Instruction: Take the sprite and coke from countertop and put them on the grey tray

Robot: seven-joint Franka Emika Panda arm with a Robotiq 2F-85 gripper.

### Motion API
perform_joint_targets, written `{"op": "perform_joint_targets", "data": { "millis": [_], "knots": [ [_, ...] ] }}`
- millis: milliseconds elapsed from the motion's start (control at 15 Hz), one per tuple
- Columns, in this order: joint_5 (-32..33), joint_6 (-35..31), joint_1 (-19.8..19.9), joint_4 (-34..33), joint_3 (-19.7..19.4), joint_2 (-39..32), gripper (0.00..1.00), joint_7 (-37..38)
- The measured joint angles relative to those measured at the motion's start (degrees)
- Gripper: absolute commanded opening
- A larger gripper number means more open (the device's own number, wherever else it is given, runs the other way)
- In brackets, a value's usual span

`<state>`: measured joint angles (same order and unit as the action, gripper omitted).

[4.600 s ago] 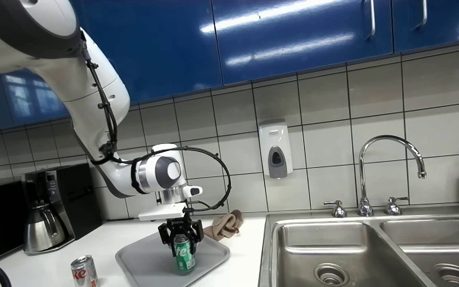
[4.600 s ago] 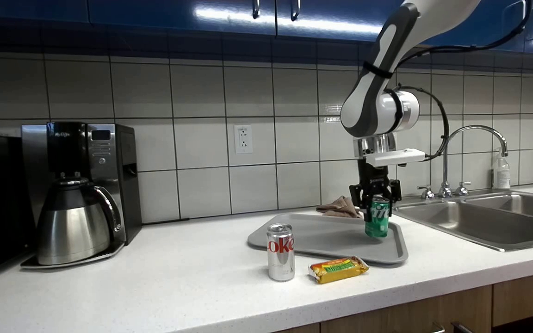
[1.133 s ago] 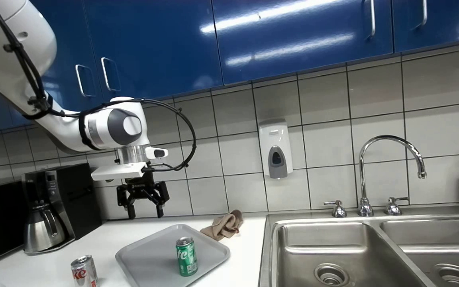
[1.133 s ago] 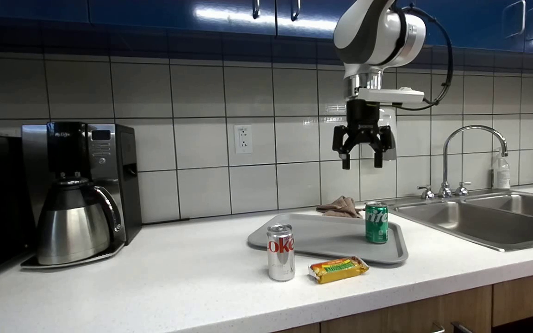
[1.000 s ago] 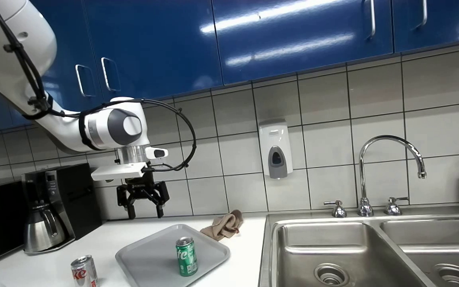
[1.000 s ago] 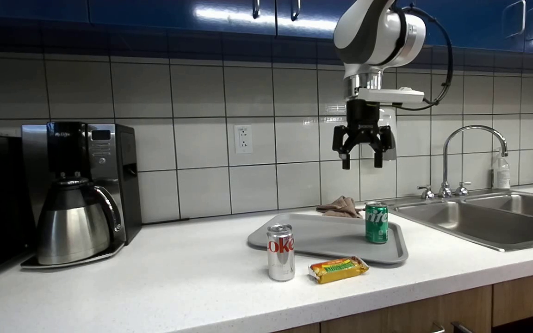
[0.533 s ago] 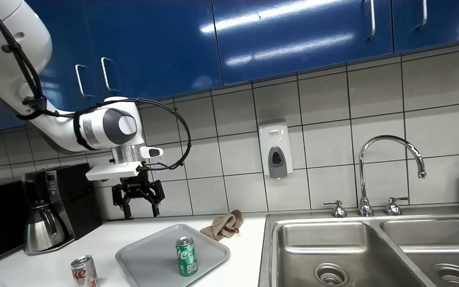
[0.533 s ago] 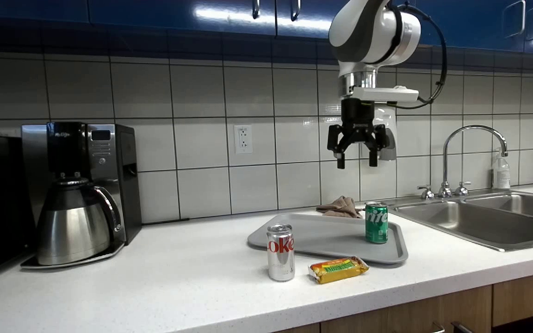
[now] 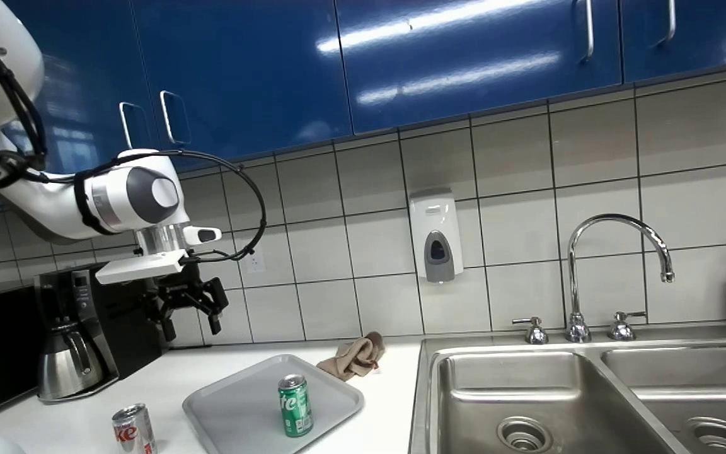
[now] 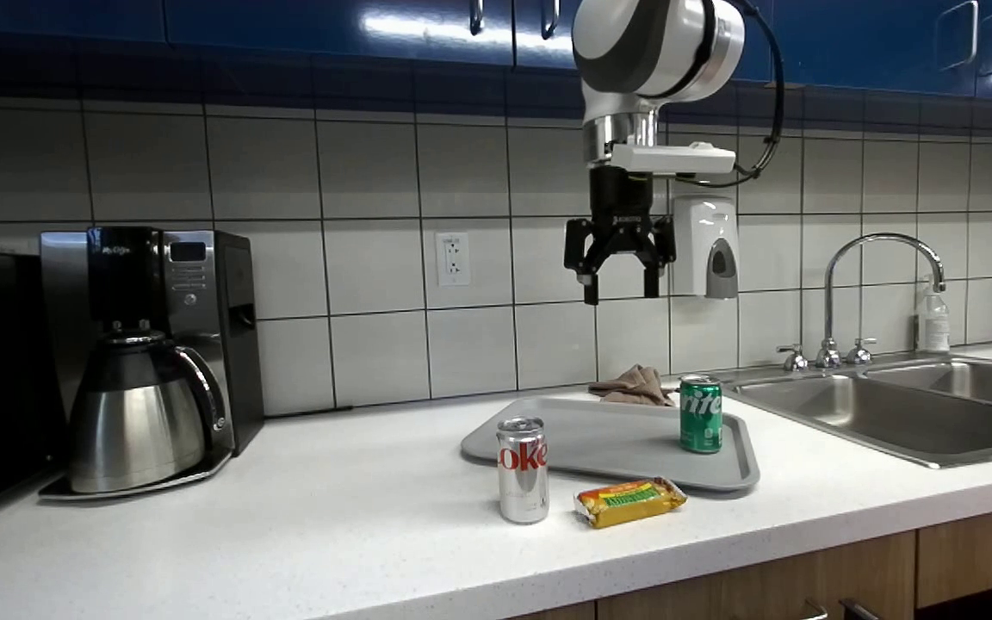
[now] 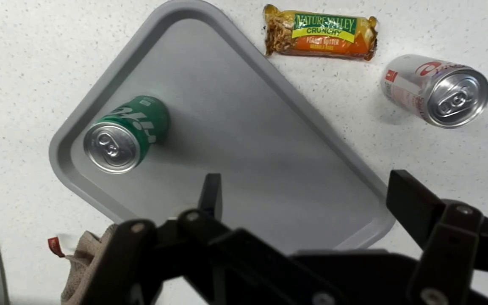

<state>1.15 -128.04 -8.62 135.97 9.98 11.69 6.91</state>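
The green sprite (image 10: 701, 415) stands upright on the grey tray (image 10: 599, 435), near the tray's corner by the sink. Off the tray, the silver coke (image 10: 523, 472) with red lettering is upright on the white countertop (image 10: 332, 508); an exterior view shows the coke (image 9: 134, 430) cut by the bottom edge. High above the tray hangs my gripper (image 10: 621, 297), jaws wide apart and nothing between them. In the wrist view the gripper (image 11: 306, 173) is over the tray, with the sprite (image 11: 127, 131) to its left and the coke (image 11: 436, 91) beyond its right finger (image 11: 413, 203).
A granola bar (image 10: 630, 502) lies beside the coke. Behind the tray is a crumpled brown cloth (image 10: 634, 385). A coffee maker (image 10: 151, 362) stands at the counter's far end, and a steel double sink (image 9: 514, 403) adjoins the tray side. Blue cabinets (image 9: 243, 75) hang overhead.
Several seconds ago the gripper was around the sprite at the tray; it has let go and risen. Over the last second it has shifted left in both exterior views. The cans have stayed put meanwhile.
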Motion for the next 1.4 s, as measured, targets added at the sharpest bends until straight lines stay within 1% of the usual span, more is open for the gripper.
{"op": "perform_joint_targets", "data": {
  "millis": [733,1400],
  "knots": [
    [0.01,0.26,-4.73,-1.34,6.29,-0.79,1.00,6.37],
    [0.00,0.33,-6.97,-2.68,7.03,-6.39,1.00,6.52]
  ]
}}
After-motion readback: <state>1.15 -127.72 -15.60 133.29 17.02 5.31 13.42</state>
